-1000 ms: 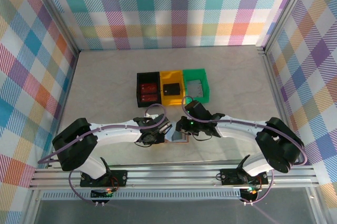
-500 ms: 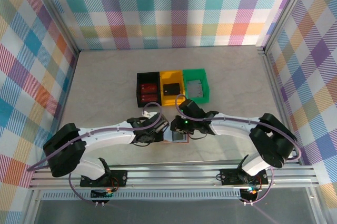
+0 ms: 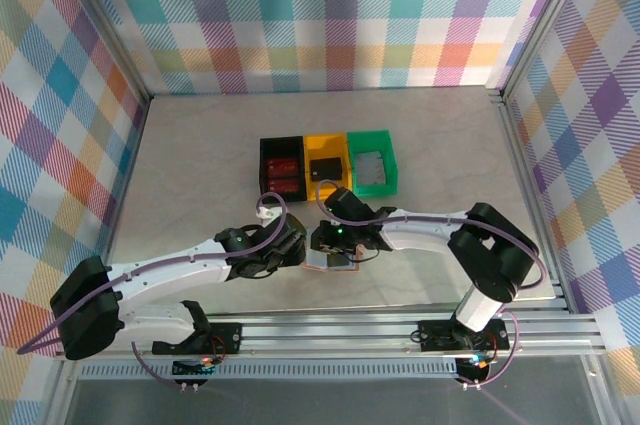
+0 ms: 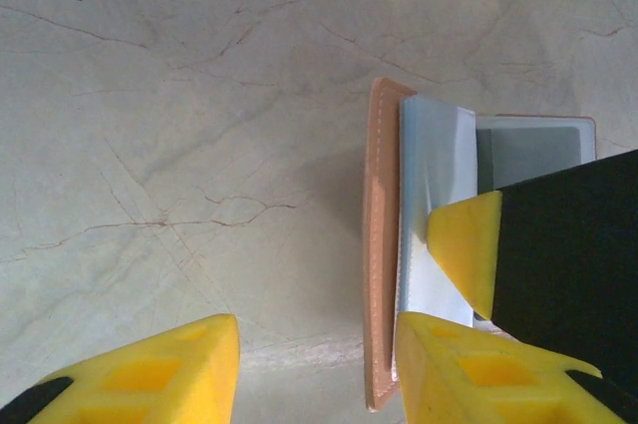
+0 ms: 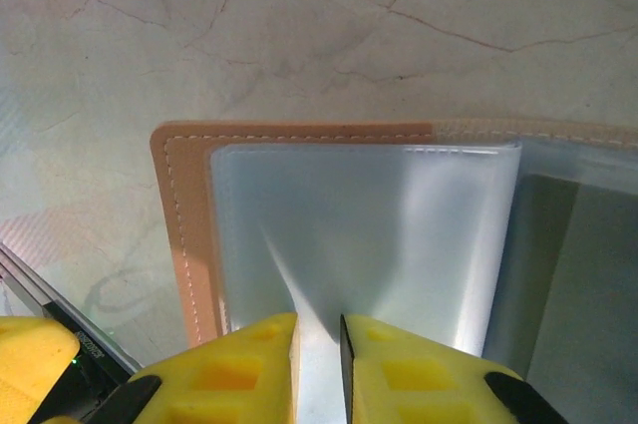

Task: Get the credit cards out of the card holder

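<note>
From above, the card holder point(image 3: 335, 261) lay spread open on the counter point(image 3: 200, 165) near its front edge. My left claw point(image 3: 292, 251) was at its left side and my right claw point(image 3: 322, 243) was down on it. The black bin point(image 3: 264, 170), yellow bin point(image 3: 309, 167) and green bin point(image 3: 392, 165) stood in a row further back, well apart from it.

Through my left wrist camera, my left claw stood open with its fingers wide apart and bare counter between them. The holder's tan edge lay just beside one finger. The yellow tip of my right claw rested on the pale pocket leaf point(image 4: 434, 175). Beyond it, what I took for a grey card point(image 4: 533, 150) sat inside a clear pocket.

Through my right wrist camera, my right claw's jaws stood nearly together with only a slit between them, over the leaf's middle. A crease in the leaf ran up to that slit. I could not tell whether they pinched it.

I judged I was working the pockets open, with that card not yet out. The next move called for my left claw to pin the tan cover flat. My right claw then had to catch the card's edge and slide it out along the pocket's mouth without lifting the whole holder.
</note>
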You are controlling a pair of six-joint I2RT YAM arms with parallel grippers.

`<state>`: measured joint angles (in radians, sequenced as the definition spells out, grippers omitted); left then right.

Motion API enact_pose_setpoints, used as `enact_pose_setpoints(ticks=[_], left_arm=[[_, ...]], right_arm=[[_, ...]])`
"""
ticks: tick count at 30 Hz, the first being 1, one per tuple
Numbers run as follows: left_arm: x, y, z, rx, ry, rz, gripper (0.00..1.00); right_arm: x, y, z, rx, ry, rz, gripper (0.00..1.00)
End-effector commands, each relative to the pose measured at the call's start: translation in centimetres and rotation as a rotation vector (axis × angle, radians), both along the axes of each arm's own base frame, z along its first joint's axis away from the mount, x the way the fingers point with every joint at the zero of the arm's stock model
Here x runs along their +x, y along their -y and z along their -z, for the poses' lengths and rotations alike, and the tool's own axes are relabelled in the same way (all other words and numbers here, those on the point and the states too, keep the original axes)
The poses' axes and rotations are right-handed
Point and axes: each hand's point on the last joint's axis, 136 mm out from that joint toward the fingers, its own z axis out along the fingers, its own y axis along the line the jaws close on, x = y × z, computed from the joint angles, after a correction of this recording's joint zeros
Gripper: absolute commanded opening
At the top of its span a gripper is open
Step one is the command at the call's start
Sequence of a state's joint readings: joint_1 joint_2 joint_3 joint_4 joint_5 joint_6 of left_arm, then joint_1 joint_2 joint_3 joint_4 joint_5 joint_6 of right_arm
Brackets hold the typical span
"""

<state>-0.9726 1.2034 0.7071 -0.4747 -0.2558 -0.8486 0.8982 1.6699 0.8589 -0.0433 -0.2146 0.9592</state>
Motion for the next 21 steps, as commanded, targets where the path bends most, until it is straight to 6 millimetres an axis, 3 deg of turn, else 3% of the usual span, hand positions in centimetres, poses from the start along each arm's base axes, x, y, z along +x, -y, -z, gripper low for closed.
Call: enact_pose_setpoints(ticks=[1, 11, 21], left_arm=[[0.0, -0.2, 0.5, 0.0, -0.002, -0.008, 0.46], [-0.2, 0.5, 2.9, 0.029, -0.067, -0.009, 0.48], [-0.6, 0.5, 5.3, 0.033, -0.108, -0.027, 0.48]], right_arm=[[0.0, -1.0, -0.4, 0.014, -0.015, -0.012, 0.19], [-0.4, -0.6, 0.9, -0.039, -0.09, 0.018, 0.29], [-0.3, -1.1, -0.6, 0.027, -0.095, 0.03, 0.28]])
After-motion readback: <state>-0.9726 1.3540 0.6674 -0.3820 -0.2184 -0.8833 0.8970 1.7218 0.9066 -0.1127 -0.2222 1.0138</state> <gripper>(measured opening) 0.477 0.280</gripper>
